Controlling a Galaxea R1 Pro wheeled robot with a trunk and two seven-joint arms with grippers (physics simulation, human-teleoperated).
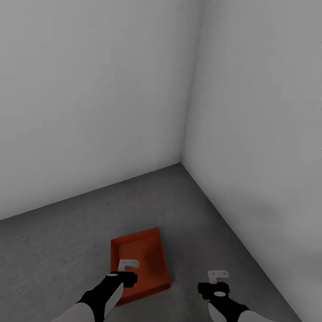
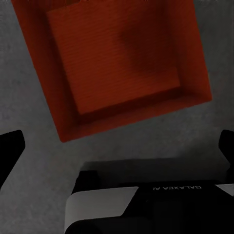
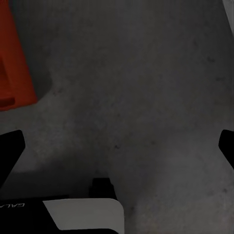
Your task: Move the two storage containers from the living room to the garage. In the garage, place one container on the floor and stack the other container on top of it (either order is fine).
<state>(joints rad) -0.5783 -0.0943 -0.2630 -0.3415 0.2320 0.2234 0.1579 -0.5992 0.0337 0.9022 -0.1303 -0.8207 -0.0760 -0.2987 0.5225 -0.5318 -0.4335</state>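
Observation:
One orange-red storage container (image 1: 144, 255) lies open side up on the dark grey concrete floor (image 1: 62, 241) of the garage, close to the corner of two white walls. Its ribbed inside (image 2: 117, 63) faces the left wrist camera from below. My left gripper (image 1: 123, 278) hangs just above the bin's near end, open and empty (image 2: 117, 146). My right gripper (image 1: 218, 286) hovers open over bare floor to the right of the bin (image 3: 117, 146); the bin's side wall (image 3: 12, 63) shows at the edge of the right wrist view. I cannot tell whether a second bin sits nested inside.
Two plain white-grey walls meet in a corner (image 1: 181, 163) beyond the bin. The right wall (image 1: 268, 156) runs close along the right arm. Grey floor (image 1: 201, 214) stretches between the bin and that wall.

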